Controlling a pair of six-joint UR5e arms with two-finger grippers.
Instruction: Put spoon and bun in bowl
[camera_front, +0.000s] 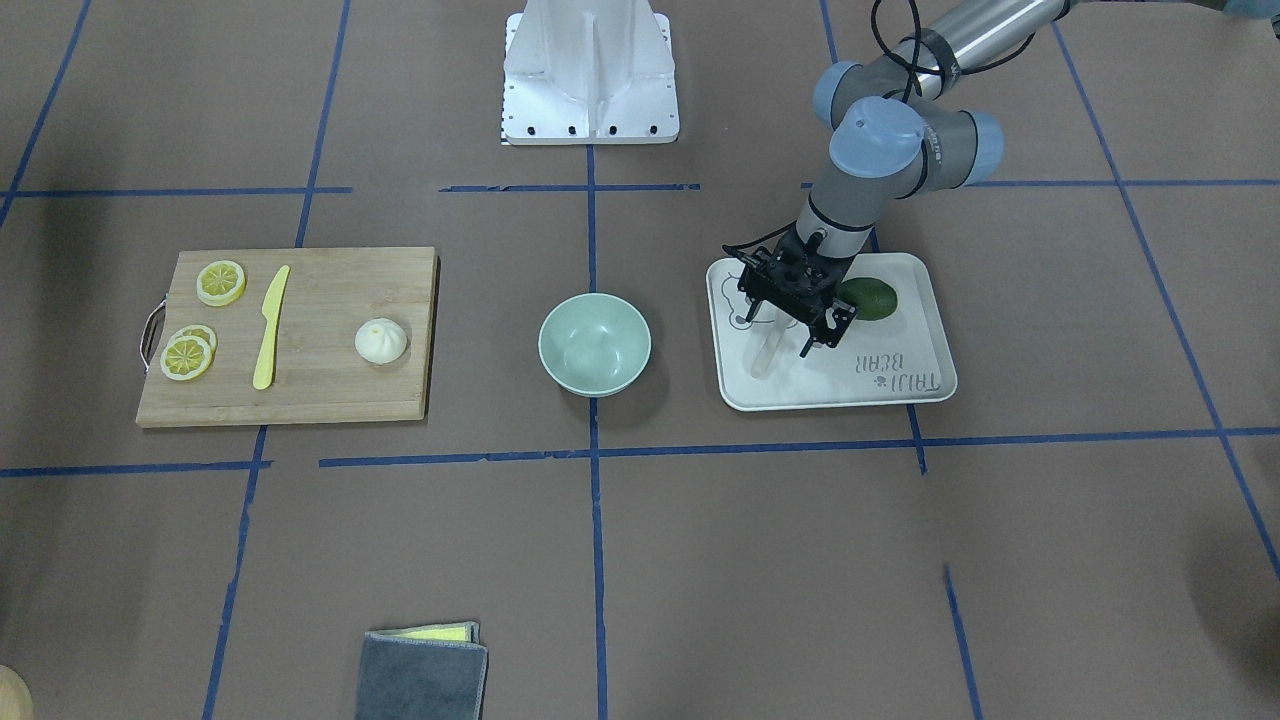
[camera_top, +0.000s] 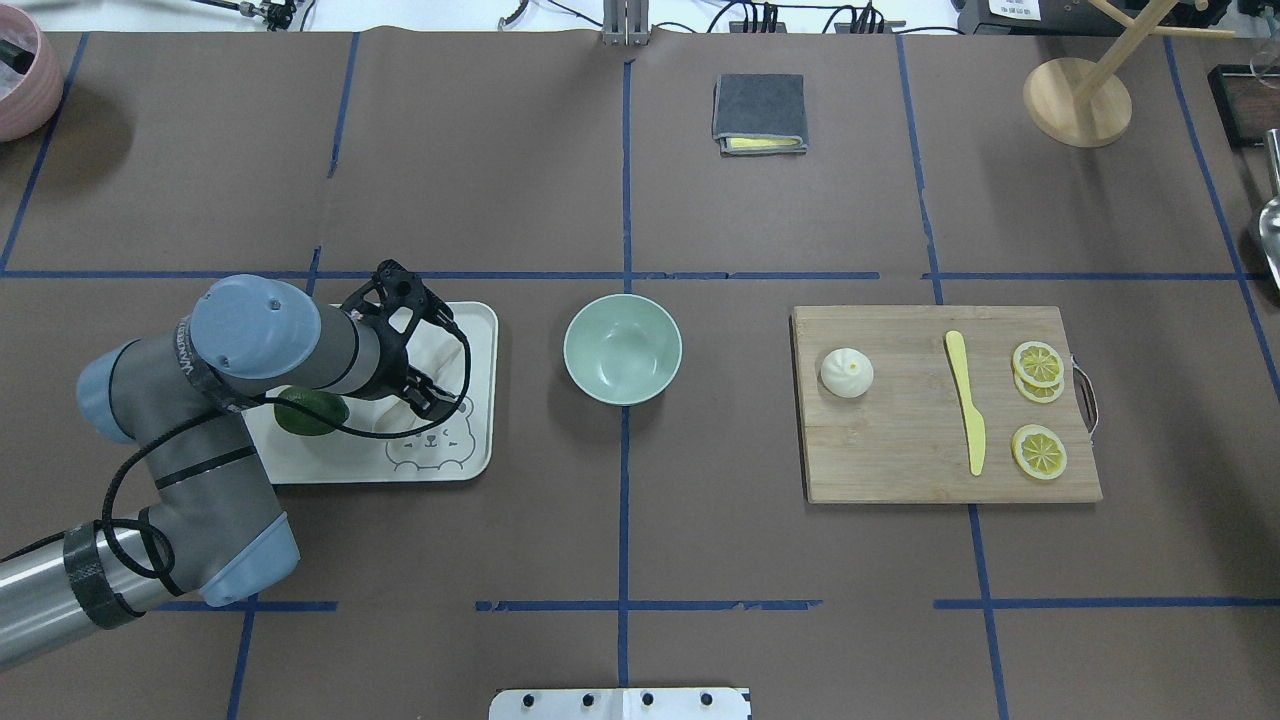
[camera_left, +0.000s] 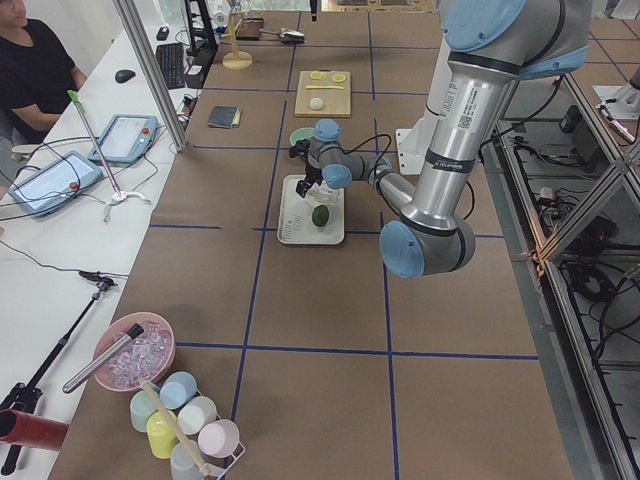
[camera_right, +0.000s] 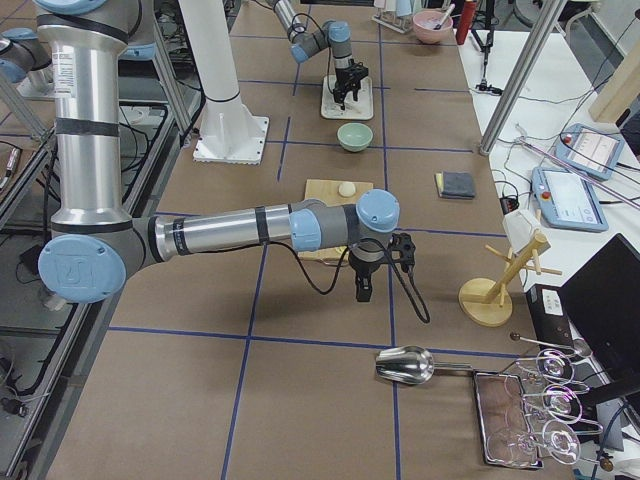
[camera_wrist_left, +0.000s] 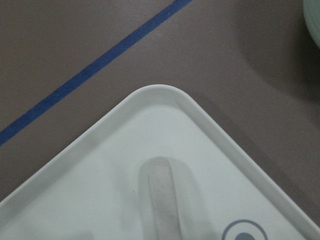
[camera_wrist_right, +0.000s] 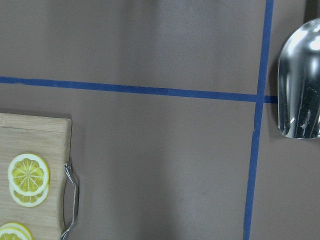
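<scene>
Spoon (camera_front: 763, 358) lies flat on the bear-print tray (camera_front: 925, 320), right of centre frame; left gripper (camera_front: 781, 334), spread wide and empty, hangs over its handle, seemingly aligned for a pinch. Right gripper (camera_right: 361, 288): empty, cannot tell how far open.

Dull paper below, with smooth plastic, bare wood and a little bright metal on top.
The brown paper (camera_front: 700, 560) is matt, and so is the blue tape (camera_front: 596, 520). The bowl (camera_front: 595, 350) has a smooth soft sheen, and the tray (camera_front: 905, 320) is smooth white plastic. The spoon (camera_wrist_left: 162, 200) is cloudy, finely speckled plastic. The bun (camera_front: 380, 341) looks matt and the knife (camera_front: 270, 325) is yellow plastic. The board (camera_front: 320, 385) is grainy unvarnished wood with a metal wire handle (camera_wrist_right: 72, 200). The scoop (camera_wrist_right: 300, 85) is polished metal, and the folded cloth (camera_top: 758, 105) is soft grey.
</scene>
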